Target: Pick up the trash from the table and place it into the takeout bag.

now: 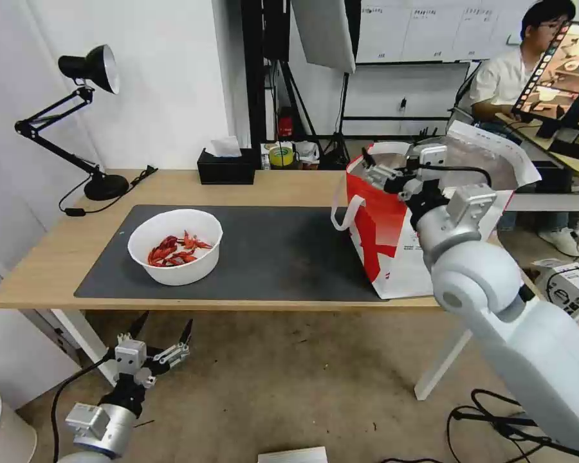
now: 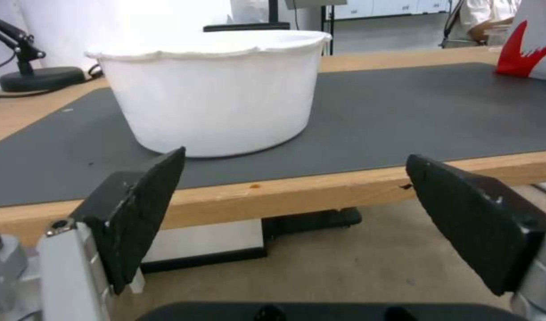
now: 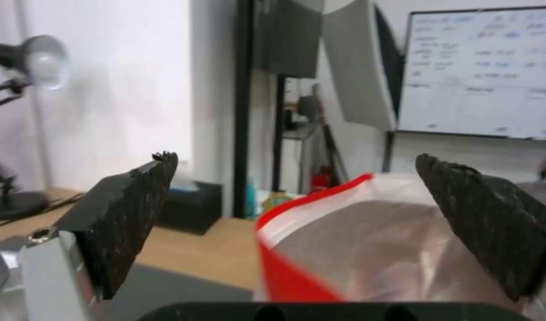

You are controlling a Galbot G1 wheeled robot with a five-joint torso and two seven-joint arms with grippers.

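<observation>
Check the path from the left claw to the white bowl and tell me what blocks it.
Nothing visible sits between them. The left claw hangs open just above table height in front of the table edge, so that edge lies below the straight line to the bowl. Bare mat lies between the bowl and the bag.

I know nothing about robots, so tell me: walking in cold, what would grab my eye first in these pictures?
Probably the white bowl of red crayfish shells, sitting on the dark mat of the long wooden table. Next, the big white-and-red takeout bag at the table's right end, with the right gripper open just above its foil-lined mouth. The left gripper hangs open in front of the table's front edge, facing the bowl.
</observation>
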